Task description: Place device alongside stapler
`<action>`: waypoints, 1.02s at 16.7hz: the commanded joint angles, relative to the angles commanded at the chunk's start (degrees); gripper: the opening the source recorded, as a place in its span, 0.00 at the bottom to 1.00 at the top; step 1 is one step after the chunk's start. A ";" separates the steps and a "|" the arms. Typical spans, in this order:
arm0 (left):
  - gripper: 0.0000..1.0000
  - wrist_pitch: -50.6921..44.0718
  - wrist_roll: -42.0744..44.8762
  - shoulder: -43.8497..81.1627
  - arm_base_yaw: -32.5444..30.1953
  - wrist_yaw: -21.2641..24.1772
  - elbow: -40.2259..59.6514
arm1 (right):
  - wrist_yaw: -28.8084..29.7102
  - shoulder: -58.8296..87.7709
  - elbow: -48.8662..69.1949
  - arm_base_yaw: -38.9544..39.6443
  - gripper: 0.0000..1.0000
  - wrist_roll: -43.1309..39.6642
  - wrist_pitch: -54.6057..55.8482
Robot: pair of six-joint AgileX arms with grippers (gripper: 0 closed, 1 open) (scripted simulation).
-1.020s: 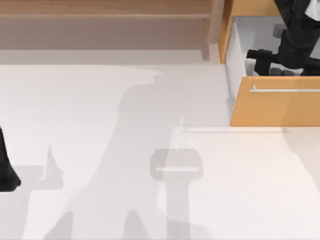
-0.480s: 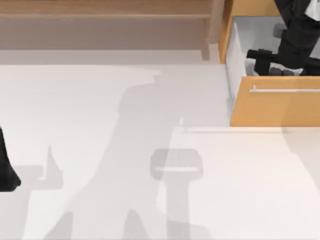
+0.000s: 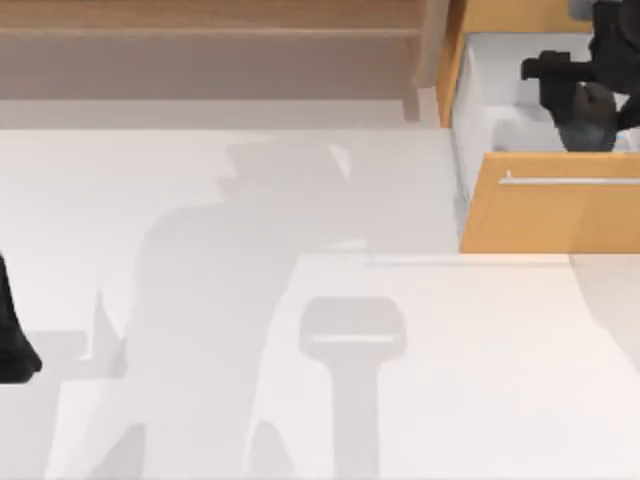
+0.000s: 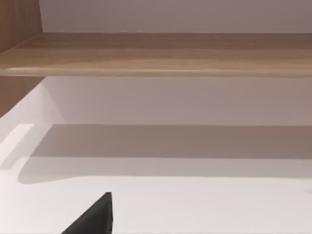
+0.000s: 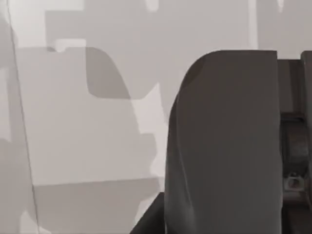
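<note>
The device (image 3: 590,127), a small dark grey rounded object, hangs above the open drawer's white inside (image 3: 488,100) at the table's far right. My right gripper (image 3: 582,98) is shut on it from above. In the right wrist view the device (image 5: 224,146) shows close up as a dark grey hump over the pale drawer floor. The stapler is out of view. My left arm (image 3: 12,335) is parked at the table's left edge, and one black fingertip (image 4: 92,220) shows in the left wrist view.
The drawer's wooden front (image 3: 555,215) with a metal handle (image 3: 570,181) juts out over the white table (image 3: 200,250). A wooden shelf (image 3: 210,20) runs along the back. Grey shadows lie across the middle of the table.
My right gripper has come up from low in the drawer, and the device now hangs from it. The shadows on the table have shifted. The left arm has not moved.
</note>
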 joint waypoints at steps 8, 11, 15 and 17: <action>1.00 0.00 0.00 0.00 0.00 0.00 0.00 | -2.89 -26.82 -21.11 -10.18 0.00 -20.44 7.18; 1.00 0.00 0.00 0.00 0.00 0.00 0.00 | -4.09 -35.23 -33.46 -15.88 0.00 -27.05 7.92; 1.00 0.00 0.00 0.00 0.00 0.00 0.00 | -5.15 -44.24 -50.65 -23.90 0.00 -34.04 8.26; 1.00 0.00 0.00 0.00 0.00 0.00 0.00 | -5.37 -47.92 -58.48 -27.65 0.00 -36.71 8.50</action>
